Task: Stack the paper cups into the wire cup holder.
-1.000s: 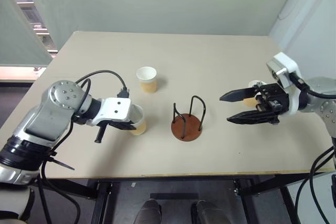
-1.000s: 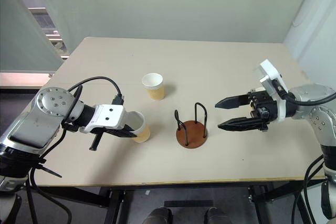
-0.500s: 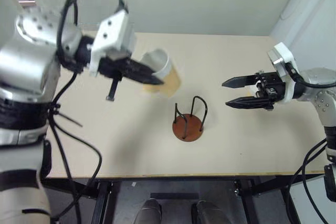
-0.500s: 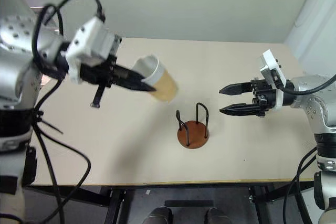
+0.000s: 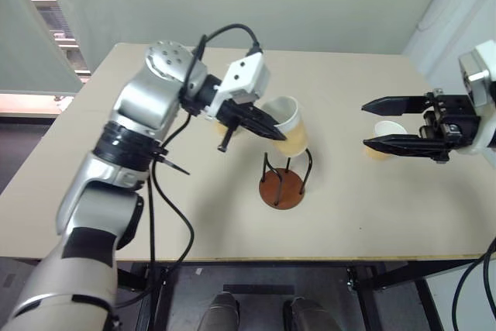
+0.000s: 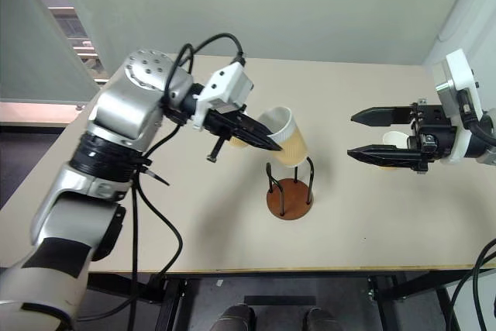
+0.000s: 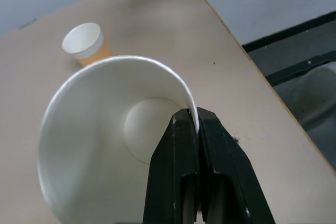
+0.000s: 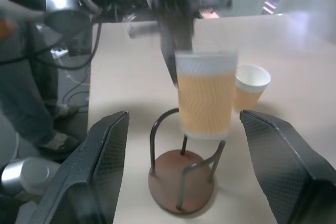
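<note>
We have lifted a paper cup off the surface and now hold it just above the wire cup holder.

Our left claw is clenched on the rim of one paper cup, one finger inside and one outside. A second ago this cup sat low on the surface, well to the left of the wire cup holder; now it hangs tilted over the wire loops, its base just above them and not yet inside. We judge lowering is next. Our right claw waits spread wide and empty, with a second cup beside it. A third cup stands behind our left arm.
</note>
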Controlling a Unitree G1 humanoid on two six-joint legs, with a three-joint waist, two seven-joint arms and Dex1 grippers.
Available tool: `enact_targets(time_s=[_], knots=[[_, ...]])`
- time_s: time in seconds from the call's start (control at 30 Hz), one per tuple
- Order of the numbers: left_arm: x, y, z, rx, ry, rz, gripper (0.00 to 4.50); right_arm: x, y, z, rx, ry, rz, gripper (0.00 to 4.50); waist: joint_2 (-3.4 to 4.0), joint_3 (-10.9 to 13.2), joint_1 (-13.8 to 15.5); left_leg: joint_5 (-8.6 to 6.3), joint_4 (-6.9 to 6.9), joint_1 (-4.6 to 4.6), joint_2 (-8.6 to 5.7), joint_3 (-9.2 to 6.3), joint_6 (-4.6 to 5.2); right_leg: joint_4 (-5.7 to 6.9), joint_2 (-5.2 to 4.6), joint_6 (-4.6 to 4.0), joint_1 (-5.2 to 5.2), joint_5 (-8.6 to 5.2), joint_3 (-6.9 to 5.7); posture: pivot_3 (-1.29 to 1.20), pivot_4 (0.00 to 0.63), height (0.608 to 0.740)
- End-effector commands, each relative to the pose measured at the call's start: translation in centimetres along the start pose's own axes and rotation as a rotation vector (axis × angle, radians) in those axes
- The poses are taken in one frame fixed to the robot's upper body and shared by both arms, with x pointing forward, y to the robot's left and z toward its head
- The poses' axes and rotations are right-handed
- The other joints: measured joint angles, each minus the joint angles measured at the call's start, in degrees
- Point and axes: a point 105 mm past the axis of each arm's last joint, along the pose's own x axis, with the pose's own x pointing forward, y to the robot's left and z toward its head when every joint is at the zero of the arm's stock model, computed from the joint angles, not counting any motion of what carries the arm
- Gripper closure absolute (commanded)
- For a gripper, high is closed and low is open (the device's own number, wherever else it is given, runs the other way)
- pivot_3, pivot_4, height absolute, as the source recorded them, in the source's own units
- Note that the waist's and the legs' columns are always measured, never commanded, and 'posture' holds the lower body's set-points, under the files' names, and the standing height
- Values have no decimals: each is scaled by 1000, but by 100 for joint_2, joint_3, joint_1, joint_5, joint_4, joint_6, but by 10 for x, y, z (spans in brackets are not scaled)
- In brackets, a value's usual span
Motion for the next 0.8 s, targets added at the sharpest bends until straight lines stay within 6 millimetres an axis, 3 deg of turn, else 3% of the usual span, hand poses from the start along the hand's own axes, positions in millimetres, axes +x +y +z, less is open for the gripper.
enact_targets(time_s=[0.03, 0.27, 0.53, 0.63, 0.8], knots=[[6, -4, 6, 87, 34, -66, 4465, -6, 6, 11, -44, -2, -32, 1000, 0, 0, 3, -6, 12, -4, -3, 1, 10, 0, -3, 6, 2, -3, 1, 0, 150, 740], [13, -12, -9, 160, 142, -124, 4465, -11, -1, 8, -53, 33, -93, 1000, 0, 0, 13, -21, 47, -20, -13, 5, 32, 0, -7, 30, 2, -6, 12, 0, 150, 740], [26, -21, -8, 169, 137, -187, 4465, -15, -17, 2, -67, 92, -152, 1000, 1, 0, 35, -22, 70, -28, -21, 6, 34, -1, -21, 46, 6, 3, 13, 0, 150, 740], [28, -24, -7, 157, 136, -207, 3824, -16, -21, 0, -71, 106, -157, 1000, 1, 0, 36, -22, 69, -30, -22, 7, 34, -1, -23, 46, 5, 3, 10, 0, 150, 740], [25, -22, -6, 159, 145, -195, 2090, -18, -22, -3, -81, 124, -157, 1000, 1, 0, 37, -23, 62, -31, -22, 11, 35, -1, -23, 47, 1, 2, 9, 0, 150, 740]])
